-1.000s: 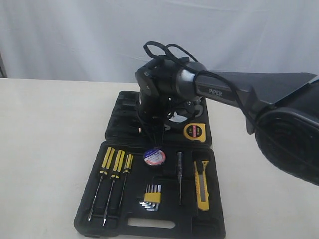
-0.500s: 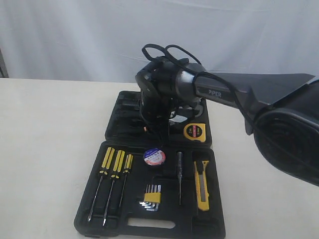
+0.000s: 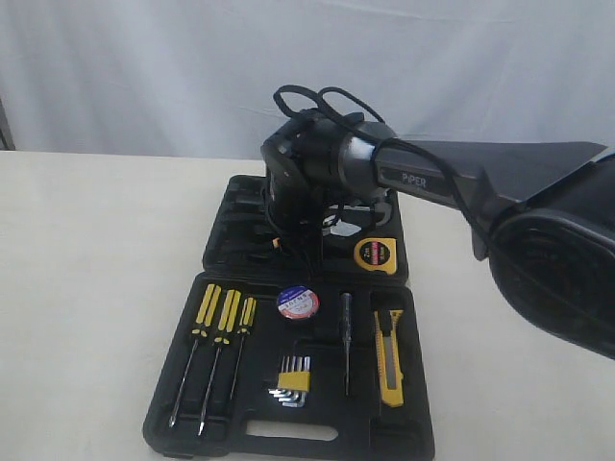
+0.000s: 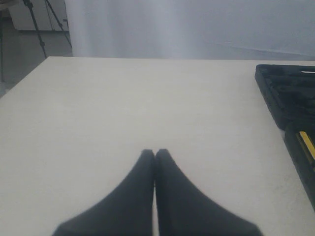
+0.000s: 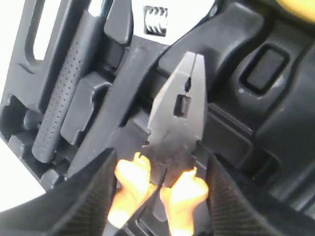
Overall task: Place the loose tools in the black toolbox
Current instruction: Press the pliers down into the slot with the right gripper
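You're in what looks like a robotics lab or test room, not a real workshop. A plain cream table (image 3: 86, 250) stands before a white curtain (image 3: 144, 67) hung as a backdrop along the far side. Beyond the table's edge you can see tripod legs (image 4: 38, 33) and pale furniture on a grey floor (image 4: 15, 59). A black robot arm (image 3: 423, 178) marked PIPER reaches in from the right over an open black toolbox (image 3: 384, 432).
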`<state>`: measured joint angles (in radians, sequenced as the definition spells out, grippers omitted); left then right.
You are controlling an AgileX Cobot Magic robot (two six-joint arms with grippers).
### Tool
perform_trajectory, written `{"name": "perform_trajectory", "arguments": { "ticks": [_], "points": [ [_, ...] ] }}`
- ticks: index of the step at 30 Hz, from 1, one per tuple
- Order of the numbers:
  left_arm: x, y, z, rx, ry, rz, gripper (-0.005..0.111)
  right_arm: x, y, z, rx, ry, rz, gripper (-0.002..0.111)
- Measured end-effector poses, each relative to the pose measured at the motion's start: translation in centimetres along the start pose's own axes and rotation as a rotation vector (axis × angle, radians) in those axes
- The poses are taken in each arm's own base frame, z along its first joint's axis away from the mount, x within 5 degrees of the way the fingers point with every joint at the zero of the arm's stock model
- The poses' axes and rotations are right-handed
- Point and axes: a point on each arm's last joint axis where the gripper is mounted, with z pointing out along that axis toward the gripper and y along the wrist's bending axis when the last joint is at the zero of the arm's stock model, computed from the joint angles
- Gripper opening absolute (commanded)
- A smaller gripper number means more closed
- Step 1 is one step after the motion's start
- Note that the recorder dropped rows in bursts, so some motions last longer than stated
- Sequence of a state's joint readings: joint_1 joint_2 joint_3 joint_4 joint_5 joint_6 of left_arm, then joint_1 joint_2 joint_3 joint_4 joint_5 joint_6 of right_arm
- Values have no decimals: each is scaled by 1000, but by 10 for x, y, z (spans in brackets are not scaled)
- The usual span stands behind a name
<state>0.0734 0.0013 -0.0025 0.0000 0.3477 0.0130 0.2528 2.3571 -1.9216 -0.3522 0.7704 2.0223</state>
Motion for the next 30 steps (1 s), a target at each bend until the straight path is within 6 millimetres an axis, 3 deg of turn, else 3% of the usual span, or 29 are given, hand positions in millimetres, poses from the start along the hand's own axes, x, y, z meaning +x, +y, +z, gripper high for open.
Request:
{"name": "perform_trajectory", "arguments": {
  "ticks": [23, 26, 28, 30],
  "points": [
    [0, 0, 0, 0, 0, 0, 0, -1, 1, 0, -6, -12, -18, 0],
    [0, 0, 0, 0, 0, 0, 0, -1, 1, 0, -7, -14, -23, 16],
    [0, 0, 0, 0, 0, 0, 0, -2, 0, 0, -3, -18, -25, 42],
    [0, 0, 0, 0, 0, 0, 0, -2, 0, 0, 6, -22, -25, 57]
  ]
}}
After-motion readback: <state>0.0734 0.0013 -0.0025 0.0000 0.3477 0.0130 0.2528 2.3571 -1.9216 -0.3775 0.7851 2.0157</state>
